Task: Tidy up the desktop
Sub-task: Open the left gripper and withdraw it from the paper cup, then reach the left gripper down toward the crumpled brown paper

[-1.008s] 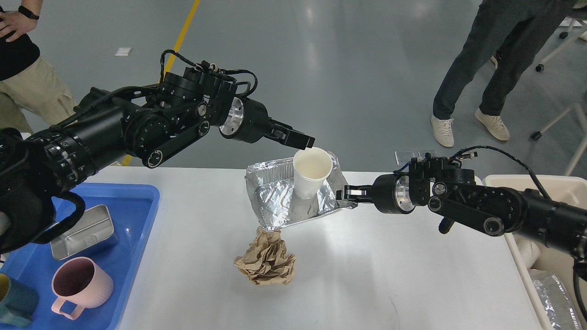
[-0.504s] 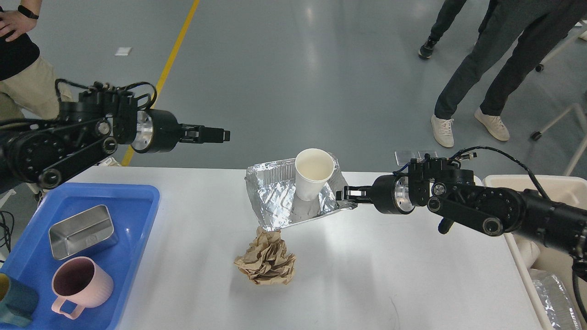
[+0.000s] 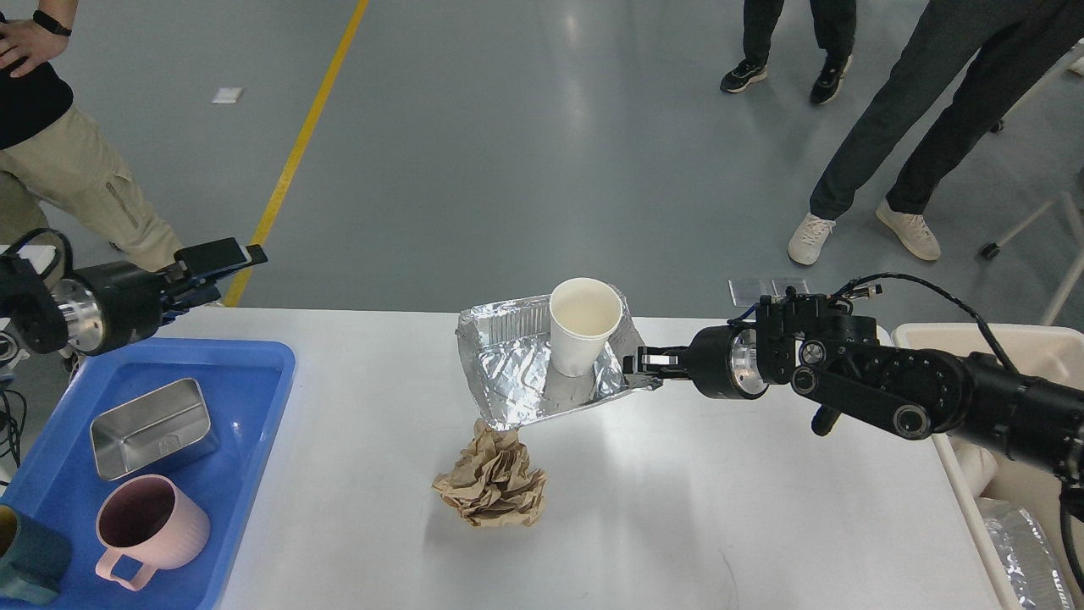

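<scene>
Right gripper [image 3: 637,364] clamped on the right rim of the foil tray [image 3: 525,373], presumably to drag or lift it toward the beige bin [image 3: 948,339] to the tray's right. Inside the tray, standing upright, a white paper cup [image 3: 583,326], seemingly loaded there to travel along. Just in front of the tray, a crumpled brown paper ball [image 3: 493,479], loose on the desktop [image 3: 720,508]. Far left of the tray, left gripper [image 3: 224,258], empty and raised; jaw spacing impossible to tell. Below it, a blue tray [image 3: 246,373] holding a steel container [image 3: 152,428] and pink mug [image 3: 148,527].
</scene>
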Robot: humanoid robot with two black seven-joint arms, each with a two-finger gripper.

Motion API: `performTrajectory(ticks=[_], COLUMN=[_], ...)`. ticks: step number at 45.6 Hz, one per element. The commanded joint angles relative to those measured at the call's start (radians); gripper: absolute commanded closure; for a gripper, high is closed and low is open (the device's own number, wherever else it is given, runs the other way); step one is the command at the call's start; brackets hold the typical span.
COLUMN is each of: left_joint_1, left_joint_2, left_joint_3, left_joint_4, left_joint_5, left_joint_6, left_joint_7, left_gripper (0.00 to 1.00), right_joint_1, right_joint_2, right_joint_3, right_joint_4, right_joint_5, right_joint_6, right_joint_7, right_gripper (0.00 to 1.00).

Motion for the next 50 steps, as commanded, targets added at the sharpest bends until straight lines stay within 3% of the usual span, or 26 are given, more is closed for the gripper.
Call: performTrajectory(ticks=[1,13,34,50], left_joint_1=[0.035,0.049,0.046,0.057], left_joint_2=[0.084,0.26,0.401,0.403], left_joint_3=[0.008,0.164,0.175,0.196], left_joint_4=[-0.005,-0.057,-0.228,-0.271], left_joint_5=[-0.157,-0.197,-0.416,-0.432], left_joint_6=[0.021,0.029,0.017,0.044], left_joint_7=[0.007,0.065,0.057,0.065], left_gripper=[0.03,0.03,0.03,0.03], right_joint_1=[-0.003,0.0,0.0,0.0], right_joint_2=[-0.009,-0.008,-0.011,-0.014], right_joint_3=[0.0,-0.003,-0.005,-0.005], right_joint_4=[0.002,0.001,0.001,0.005], right_joint_5=[0.0,0.002,0.002,0.003], right_joint_6=[0.0,0.002,0.002,0.002], right_joint_7=[0.0,0.0,0.0,0.0], right_gripper=[1.0,1.0,1.0,1.0])
